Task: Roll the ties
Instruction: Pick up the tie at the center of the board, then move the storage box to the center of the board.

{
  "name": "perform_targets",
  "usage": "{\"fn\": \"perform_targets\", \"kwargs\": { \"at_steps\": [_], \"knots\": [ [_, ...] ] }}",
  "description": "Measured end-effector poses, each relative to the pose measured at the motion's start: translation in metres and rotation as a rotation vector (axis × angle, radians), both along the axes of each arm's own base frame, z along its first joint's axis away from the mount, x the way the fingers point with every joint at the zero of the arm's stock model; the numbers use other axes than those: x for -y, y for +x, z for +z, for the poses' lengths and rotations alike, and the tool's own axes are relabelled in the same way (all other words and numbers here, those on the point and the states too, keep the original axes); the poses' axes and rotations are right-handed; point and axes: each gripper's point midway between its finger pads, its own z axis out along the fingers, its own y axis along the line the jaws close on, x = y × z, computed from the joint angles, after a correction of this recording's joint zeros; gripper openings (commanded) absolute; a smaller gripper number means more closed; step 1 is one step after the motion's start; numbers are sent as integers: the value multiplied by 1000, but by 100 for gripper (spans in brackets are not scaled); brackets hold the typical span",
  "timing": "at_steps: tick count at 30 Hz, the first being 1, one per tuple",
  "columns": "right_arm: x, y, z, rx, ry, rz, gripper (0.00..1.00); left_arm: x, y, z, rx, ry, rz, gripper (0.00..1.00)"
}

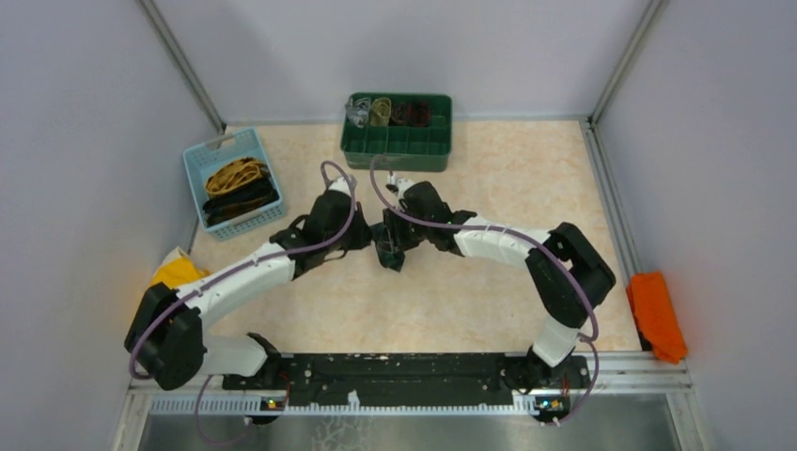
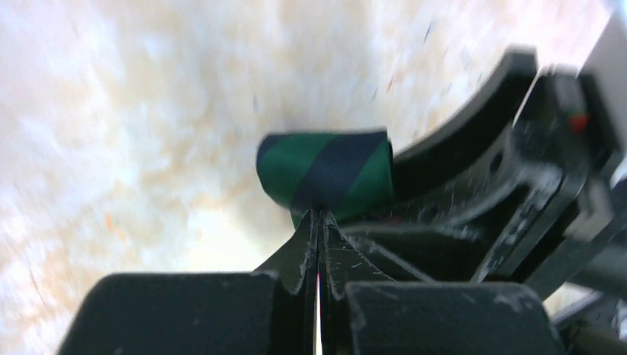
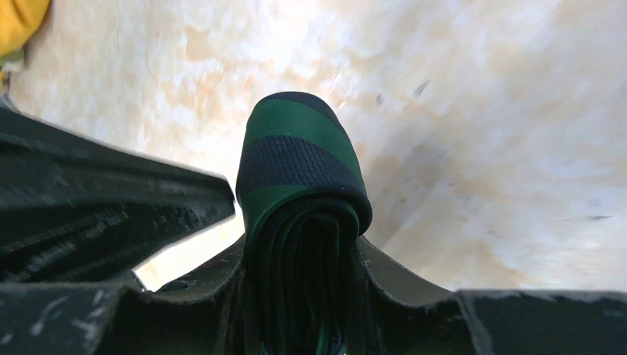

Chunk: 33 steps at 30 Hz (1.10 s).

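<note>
A dark green tie with dark stripes [image 1: 389,252] is rolled into a tight coil and held just above the middle of the table between both arms. My right gripper [image 1: 398,242] is shut on the roll. In the right wrist view the roll [image 3: 296,148] is squeezed between that gripper's fingers [image 3: 303,255]. My left gripper [image 1: 372,241] meets it from the left. In the left wrist view its tips [image 2: 319,216] are pressed together on the lower edge of the roll [image 2: 325,174].
A blue basket [image 1: 201,162] at back left holds mustard-yellow [image 1: 235,174] and black ties [image 1: 242,199]. A green compartment tray [image 1: 397,148] at the back holds rolled ties in its far row. A yellow cloth [image 1: 177,272] lies left, an orange cloth [image 1: 656,315] right.
</note>
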Motion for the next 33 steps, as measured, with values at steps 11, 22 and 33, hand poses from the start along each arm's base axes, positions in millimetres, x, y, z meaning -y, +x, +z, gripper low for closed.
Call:
{"fn": "perform_targets", "kwargs": {
  "at_steps": [11, 22, 33],
  "knots": [
    [95, 92, 99, 250, 19, -330, 0, 38, 196, 65, 226, 35, 68, 0],
    [127, 124, 121, 334, 18, -395, 0, 50, 332, -1, 268, 124, 90, 0],
    [132, 150, 143, 401, 3, -424, 0, 40, 348, -19, 274, 160, 58, 0]
  ]
}}
